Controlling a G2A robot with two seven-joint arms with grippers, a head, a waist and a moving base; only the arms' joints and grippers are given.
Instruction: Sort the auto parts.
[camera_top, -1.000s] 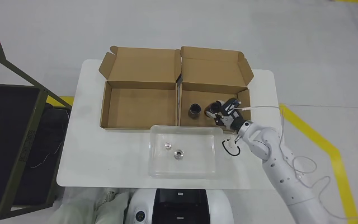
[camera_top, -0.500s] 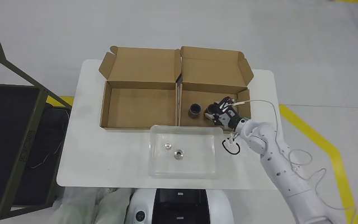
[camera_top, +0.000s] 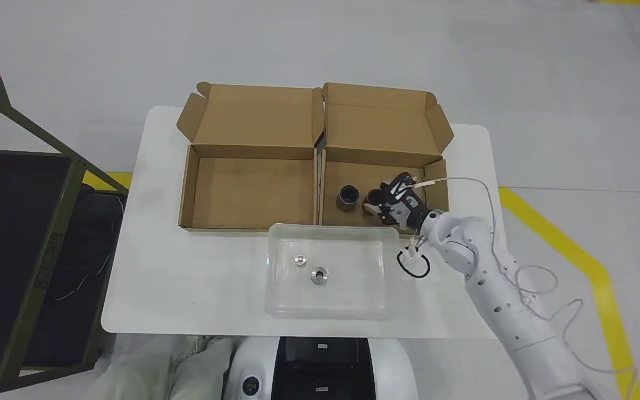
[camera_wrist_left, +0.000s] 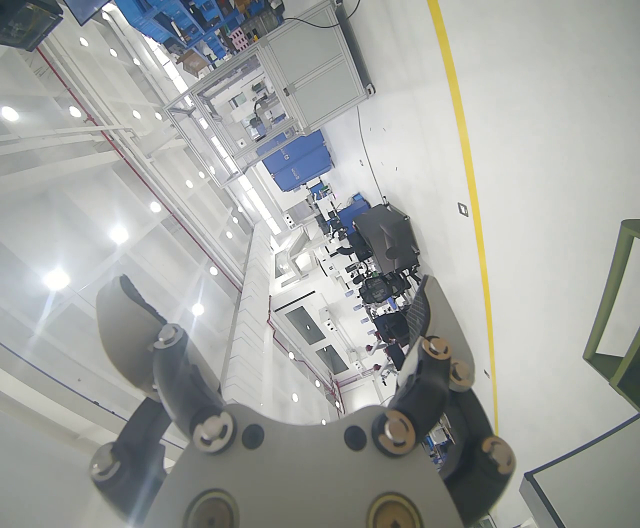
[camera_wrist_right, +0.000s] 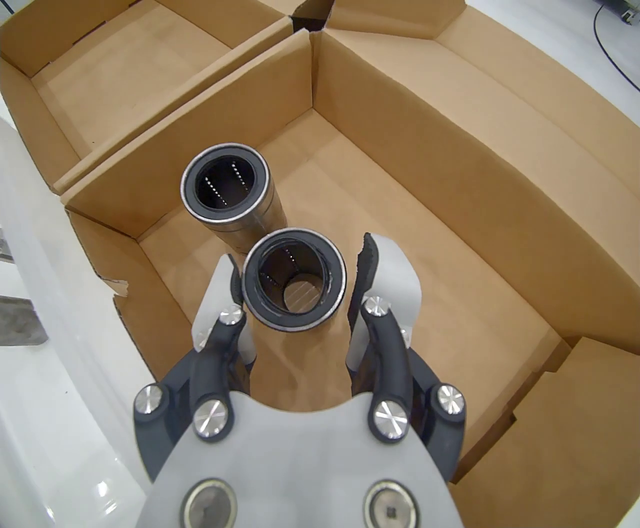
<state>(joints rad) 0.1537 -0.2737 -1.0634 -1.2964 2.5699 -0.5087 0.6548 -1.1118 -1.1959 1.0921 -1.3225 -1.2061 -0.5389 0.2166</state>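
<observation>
The left gripper (camera_wrist_left: 270, 310) has its fingers spread wide, and nothing is between them. On the white table (camera_top: 170, 250), closest to the robot, sits a clear tray (camera_top: 372, 292) with a small round part (camera_top: 298, 260) and a bigger metal part (camera_top: 319, 274) in it. Past the tray, the right gripper (camera_wrist_right: 297, 252) is inside the right box (camera_wrist_right: 450, 150). Its fingers are open around a black tube part (camera_wrist_right: 295, 320) that stands up. One finger touches it and the other does not. A second tube part (camera_wrist_right: 252, 220) stands just to the left of it. The left box (camera_top: 250, 192) is farther off, beside the right one.
</observation>
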